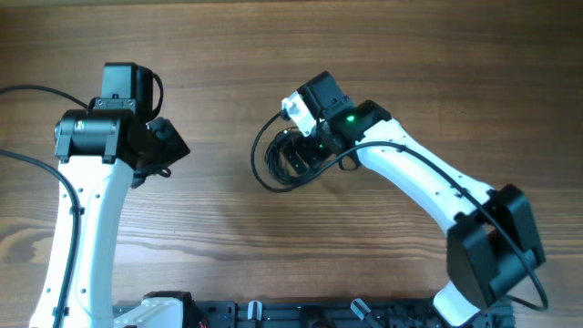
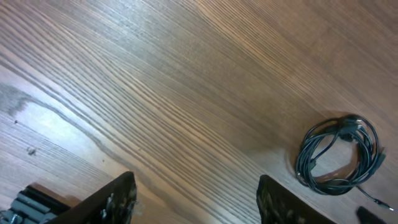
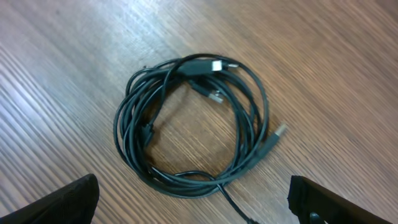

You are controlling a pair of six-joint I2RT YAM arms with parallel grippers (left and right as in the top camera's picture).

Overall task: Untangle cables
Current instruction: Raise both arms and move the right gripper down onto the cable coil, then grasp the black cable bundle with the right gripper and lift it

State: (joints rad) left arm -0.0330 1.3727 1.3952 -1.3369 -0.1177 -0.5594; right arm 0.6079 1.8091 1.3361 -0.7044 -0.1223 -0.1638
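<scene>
My left hand point(image 2: 196, 202) hangs partly open over the desk point(image 1: 383, 55), well left of the cables point(image 3: 127, 134) (a loose dark coil with small metal plugs, lying flat), while my right hand point(image 3: 193, 202) hovers directly above that coil, fingers spread wide, holding nothing.

The cables point(image 3: 127, 137) lie coiled on the worktop point(image 1: 410, 55), near the middle of the overhead frame. The right hand point(image 3: 193, 202) hangs over the coil's right part. The left hand point(image 1: 162, 150) is well apart, toward the frame's left.
</scene>
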